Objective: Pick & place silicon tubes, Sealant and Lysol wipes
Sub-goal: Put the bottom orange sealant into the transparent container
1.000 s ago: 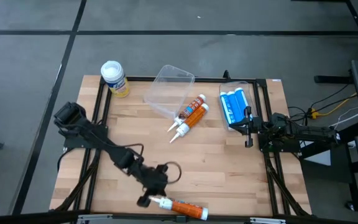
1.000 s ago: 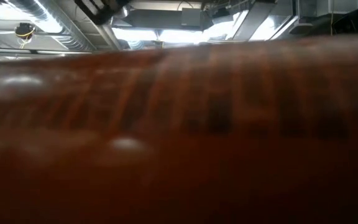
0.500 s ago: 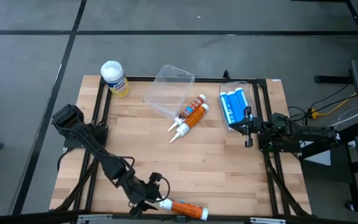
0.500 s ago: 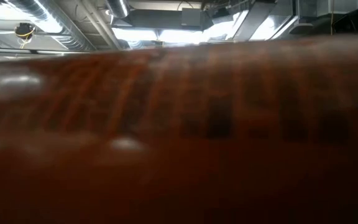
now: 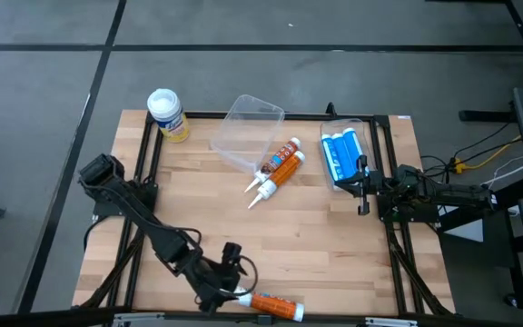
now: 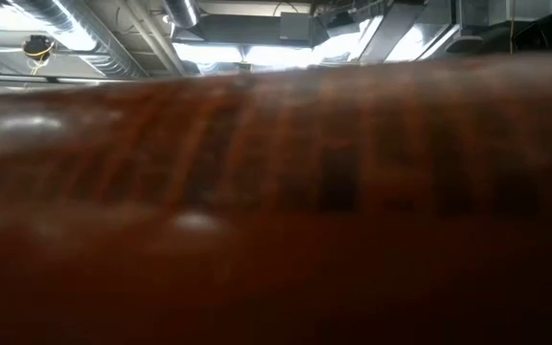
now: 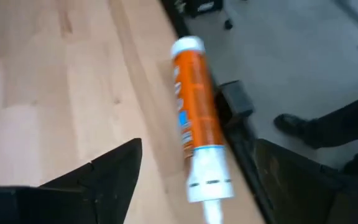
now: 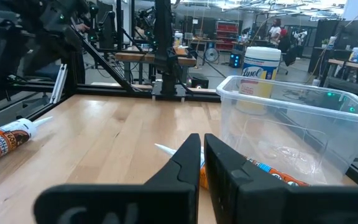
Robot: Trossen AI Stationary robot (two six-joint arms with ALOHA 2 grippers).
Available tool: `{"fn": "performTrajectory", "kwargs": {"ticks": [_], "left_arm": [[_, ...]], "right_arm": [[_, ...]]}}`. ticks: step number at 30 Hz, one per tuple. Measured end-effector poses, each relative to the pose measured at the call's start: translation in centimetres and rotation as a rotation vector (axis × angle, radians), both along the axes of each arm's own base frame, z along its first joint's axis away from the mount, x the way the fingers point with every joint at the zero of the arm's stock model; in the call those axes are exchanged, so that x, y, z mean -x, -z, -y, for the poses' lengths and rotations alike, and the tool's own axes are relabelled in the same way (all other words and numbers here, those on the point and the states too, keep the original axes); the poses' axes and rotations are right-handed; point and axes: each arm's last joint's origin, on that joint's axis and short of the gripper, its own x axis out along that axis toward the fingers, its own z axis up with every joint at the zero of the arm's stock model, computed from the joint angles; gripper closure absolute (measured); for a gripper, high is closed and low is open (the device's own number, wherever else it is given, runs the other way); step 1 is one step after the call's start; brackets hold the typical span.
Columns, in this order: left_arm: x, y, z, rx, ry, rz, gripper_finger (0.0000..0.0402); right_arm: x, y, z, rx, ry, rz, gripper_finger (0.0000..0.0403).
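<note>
An orange tube (image 5: 271, 305) with a white nozzle lies flat on the wooden table at its near edge. My left gripper (image 5: 223, 280) hovers open just left of it. In the left wrist view the fingers (image 7: 114, 171) stand either side of the tube's nozzle end (image 7: 209, 180), apart from it. Two more orange tubes (image 5: 278, 167) lie mid-table beside a clear plastic container (image 5: 246, 132). The yellow Lysol wipes canister (image 5: 165, 113) stands upright at the far left corner. My right gripper (image 5: 363, 187) waits shut at the right edge.
A pack of blue tubes (image 5: 343, 156) lies at the far right, close to my right gripper. A black metal frame (image 5: 143, 173) runs along the table's sides. Bare wood (image 5: 334, 254) lies between the near tube and the right arm. A blurred red-brown surface fills the low view.
My left gripper has opened beside the near tube's nozzle. It swung toward the table's near edge, then drew up and back a little, rolling as it went. The tube has stayed where it lay.
</note>
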Motion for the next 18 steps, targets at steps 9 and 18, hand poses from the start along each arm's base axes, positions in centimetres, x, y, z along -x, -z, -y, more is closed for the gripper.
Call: {"fn": "performTrajectory", "kwargs": {"ticks": [9,18], "left_arm": [[-3.3,0.7,2.0,-0.049,0.002,-0.082,0.0093],[-5.2,5.6,3.8,-0.088,0.033,-0.229,0.0094]], "right_arm": [[0.0,0.0,0.0,0.0,0.0,0.0,0.0378],[0.0,0.0,0.0,0.0,0.0,0.0,0.0378]]}}
